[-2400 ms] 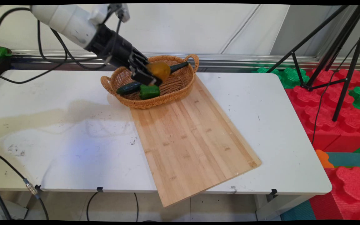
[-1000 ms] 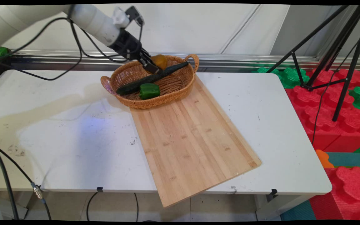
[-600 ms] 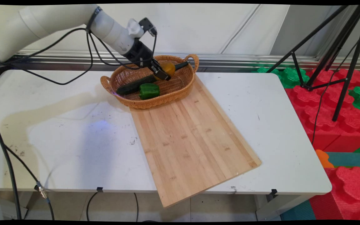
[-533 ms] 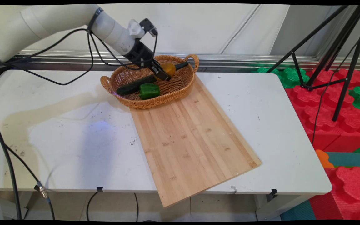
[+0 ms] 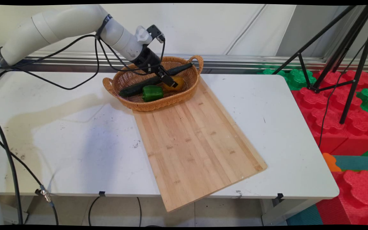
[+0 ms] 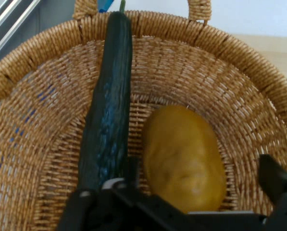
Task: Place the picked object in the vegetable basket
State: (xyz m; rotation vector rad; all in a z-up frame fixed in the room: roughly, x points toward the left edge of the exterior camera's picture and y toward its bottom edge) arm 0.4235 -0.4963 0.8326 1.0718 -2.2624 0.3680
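Bright, even light; soft arm shadow on table (left side); hand view slightly soft

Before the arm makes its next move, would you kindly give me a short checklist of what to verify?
1. Potato lies on the floor of the basket: ok.
2. Gripper is open, with a gap between the potato and one finger: ok.
3. Cucumber is clear of the fingers: not ok; it lies right beside the other finger, and whether they touch cannot be told.
4. Green pepper sits apart from the gripper: ok.
5. Cutting board has nothing on it but the basket's edge: ok.
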